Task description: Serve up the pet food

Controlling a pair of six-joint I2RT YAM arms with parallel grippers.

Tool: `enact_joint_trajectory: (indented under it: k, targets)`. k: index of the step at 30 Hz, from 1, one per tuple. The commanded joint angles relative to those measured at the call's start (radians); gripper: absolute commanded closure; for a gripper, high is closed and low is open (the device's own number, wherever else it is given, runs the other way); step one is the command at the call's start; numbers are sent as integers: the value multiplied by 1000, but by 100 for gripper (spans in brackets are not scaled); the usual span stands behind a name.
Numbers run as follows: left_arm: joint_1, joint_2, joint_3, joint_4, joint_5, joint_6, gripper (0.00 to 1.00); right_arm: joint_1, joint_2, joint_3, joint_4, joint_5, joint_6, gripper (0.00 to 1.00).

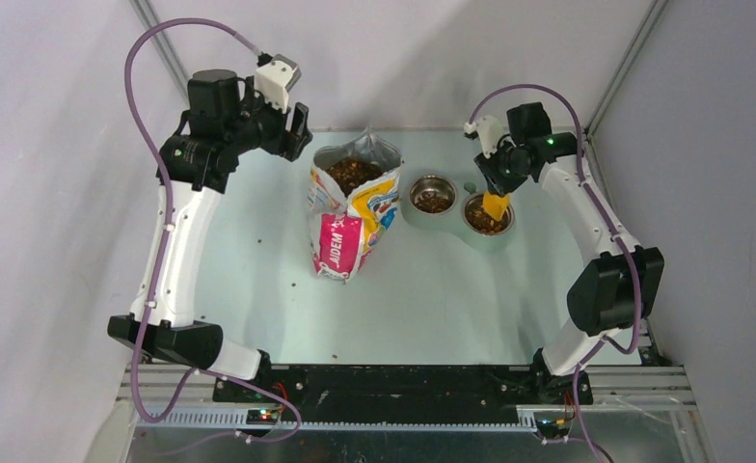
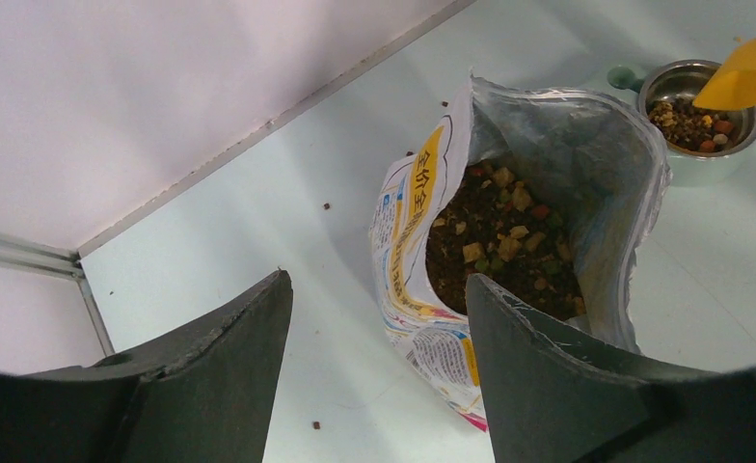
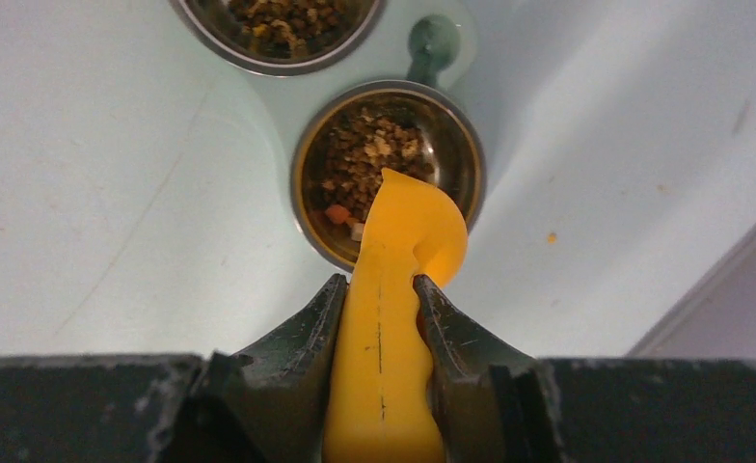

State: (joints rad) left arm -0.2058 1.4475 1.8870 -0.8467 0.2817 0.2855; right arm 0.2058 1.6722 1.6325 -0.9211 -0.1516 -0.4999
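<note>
The pet food (image 1: 354, 175), dark-brown kibble with tan bits, fills the open cartoon-cat bag (image 1: 351, 217) at the table's middle; it also shows in the left wrist view (image 2: 504, 241). More kibble lies in both steel bowls (image 1: 433, 196) (image 1: 486, 216) of a pale double stand. My right gripper (image 3: 379, 286) is shut on the yellow scoop (image 3: 398, 280), its head tipped over the right bowl (image 3: 389, 164). My left gripper (image 2: 379, 289) is open and empty, raised to the left of the bag and behind it.
Stray pellets (image 2: 326, 205) lie on the pale table (image 1: 258, 280) around the bag. Grey walls close the back and both sides. A green knob (image 3: 433, 40) sticks up between the bowls.
</note>
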Motion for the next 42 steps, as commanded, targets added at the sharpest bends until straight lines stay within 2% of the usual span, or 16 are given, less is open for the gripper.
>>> enact_joint_trajectory:
  k: [1, 9, 22, 30, 36, 39, 42]
  targets:
    - [-16, -3, 33, 21, 8, -18, 27, 0, 10, 42, -23, -97, 59, 100]
    - [-19, -17, 11, 16, -8, -2, 27, -10, 59, 50, -18, -96, 71, 100]
    - [-20, 0, 6, 23, 9, -18, 27, -40, 78, 83, 28, -1, 78, 100]
    - [-20, 16, 3, 29, 39, -46, 27, -43, 43, 193, -48, -179, 133, 100]
    - [-20, 63, -27, 81, 6, -206, 29, -17, 23, 324, -8, -273, 234, 100]
    - [-27, 104, -40, 101, -3, -301, 30, -5, 33, 401, 55, -286, 335, 100]
    - [-35, 139, -41, 93, -12, -335, 31, 25, 53, 509, 112, -295, 429, 100]
